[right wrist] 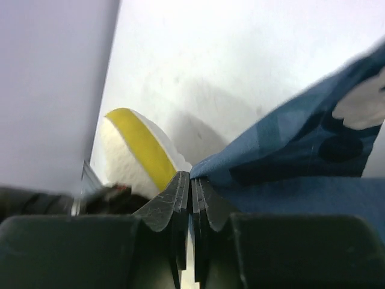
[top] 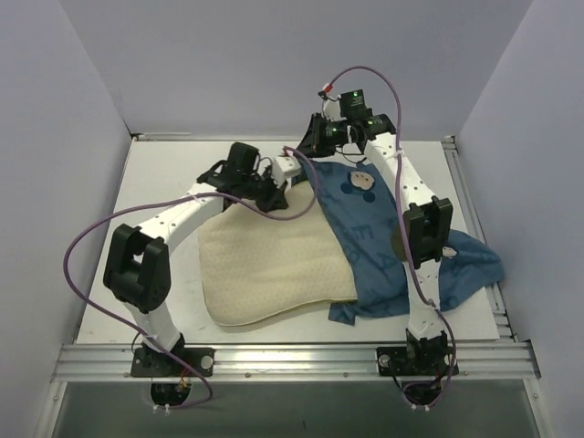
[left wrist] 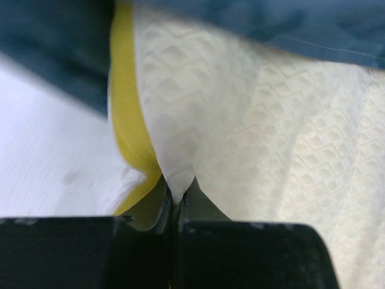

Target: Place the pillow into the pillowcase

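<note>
The cream quilted pillow (top: pixel 274 269) lies mid-table, its far right part under the blue pillowcase (top: pixel 370 224). My left gripper (top: pixel 279 179) is at the pillow's far corner. In the left wrist view that gripper (left wrist: pixel 176 195) is shut on a fold of the white pillow (left wrist: pixel 252 138) beside its yellow piping (left wrist: pixel 127 120). My right gripper (top: pixel 308 151) is just beyond it at the pillowcase's far edge. In the right wrist view the gripper (right wrist: pixel 192 179) is shut on the edge of the pillowcase (right wrist: pixel 301 150), with the pillow's corner (right wrist: pixel 123 153) close on its left.
The pillowcase's loose end (top: pixel 470 265) spreads toward the table's right rail (top: pixel 474 214). Grey walls (top: pixel 64 137) enclose the table on three sides. A metal rail (top: pixel 292 358) runs along the near edge by the arm bases.
</note>
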Controlling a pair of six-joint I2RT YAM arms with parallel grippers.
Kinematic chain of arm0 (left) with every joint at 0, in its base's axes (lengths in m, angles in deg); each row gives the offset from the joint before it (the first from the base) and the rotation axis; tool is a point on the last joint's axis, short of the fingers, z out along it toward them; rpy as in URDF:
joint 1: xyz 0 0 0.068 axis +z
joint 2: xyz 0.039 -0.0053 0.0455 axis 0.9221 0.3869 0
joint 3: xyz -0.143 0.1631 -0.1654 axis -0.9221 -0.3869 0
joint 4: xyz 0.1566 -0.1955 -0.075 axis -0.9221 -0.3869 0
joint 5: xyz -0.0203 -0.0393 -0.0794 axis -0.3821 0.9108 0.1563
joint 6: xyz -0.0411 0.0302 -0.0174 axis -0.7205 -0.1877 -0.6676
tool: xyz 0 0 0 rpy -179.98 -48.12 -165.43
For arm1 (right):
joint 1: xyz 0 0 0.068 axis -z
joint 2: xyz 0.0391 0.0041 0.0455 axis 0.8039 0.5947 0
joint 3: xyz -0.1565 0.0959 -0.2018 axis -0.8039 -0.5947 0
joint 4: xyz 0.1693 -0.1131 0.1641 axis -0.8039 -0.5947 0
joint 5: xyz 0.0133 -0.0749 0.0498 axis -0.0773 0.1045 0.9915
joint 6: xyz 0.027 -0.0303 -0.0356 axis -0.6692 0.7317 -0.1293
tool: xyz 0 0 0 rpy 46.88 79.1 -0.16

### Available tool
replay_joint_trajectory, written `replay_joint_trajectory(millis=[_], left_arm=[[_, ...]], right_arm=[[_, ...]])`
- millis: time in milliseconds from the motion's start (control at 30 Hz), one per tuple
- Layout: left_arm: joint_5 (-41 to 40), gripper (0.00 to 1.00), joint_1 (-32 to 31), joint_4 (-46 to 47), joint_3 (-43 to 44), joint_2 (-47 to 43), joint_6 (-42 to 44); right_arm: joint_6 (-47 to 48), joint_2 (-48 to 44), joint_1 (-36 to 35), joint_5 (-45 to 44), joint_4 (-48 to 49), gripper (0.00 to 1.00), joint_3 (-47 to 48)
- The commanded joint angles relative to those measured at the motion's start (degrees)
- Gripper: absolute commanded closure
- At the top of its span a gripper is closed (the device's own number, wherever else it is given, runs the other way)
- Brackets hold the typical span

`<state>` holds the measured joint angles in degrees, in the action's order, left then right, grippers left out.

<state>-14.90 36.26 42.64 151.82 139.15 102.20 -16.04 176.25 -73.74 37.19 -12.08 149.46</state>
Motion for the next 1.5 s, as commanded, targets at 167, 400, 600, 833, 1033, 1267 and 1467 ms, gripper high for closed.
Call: replay_joint_trajectory(millis=[167,400,600,833,1033,1267,1467], left_arm=[[-11.13,1.0,17.35,18.45,-1.56,4.93,-25.74],[-4.37,0.23,14.82,1.69,4.42,2.15,-13.41],[-13.83,0.03,3.32,-13.37,-3.82,-10.42,3.95],[-23.6,0.02,-14.36,-11.98,-13.06,-13.78,-4.64],[-28.37,0.03,-6.48,-11.61,-11.14,-9.4,-7.73],[-16.16,0.13,9.09,-12.94,-1.65,-5.52,-11.24],[-3.06,0.1,10.07,-24.25,2.93,-7.37,-8.87]], right_arm=[[2.49,-6.3,0.89,-4.94,11.91,0.1,-1.66],[9.6,-26.34,9.76,-5.74,3.75,0.13,-29.86],[15.42,-44.02,10.74,-8.55,2.59,0.21,-59.21],[9.61,-46.68,15.38,-8.12,5.32,0.25,-71.3],[13.82,-42.46,20.05,-2.58,2.51,0.36,-71.48],[13.75,-34.03,11.1,-3.71,6.87,0.37,-69.39],[5.76,-19.44,5.37,-4.51,14.36,0.37,-55.5]])
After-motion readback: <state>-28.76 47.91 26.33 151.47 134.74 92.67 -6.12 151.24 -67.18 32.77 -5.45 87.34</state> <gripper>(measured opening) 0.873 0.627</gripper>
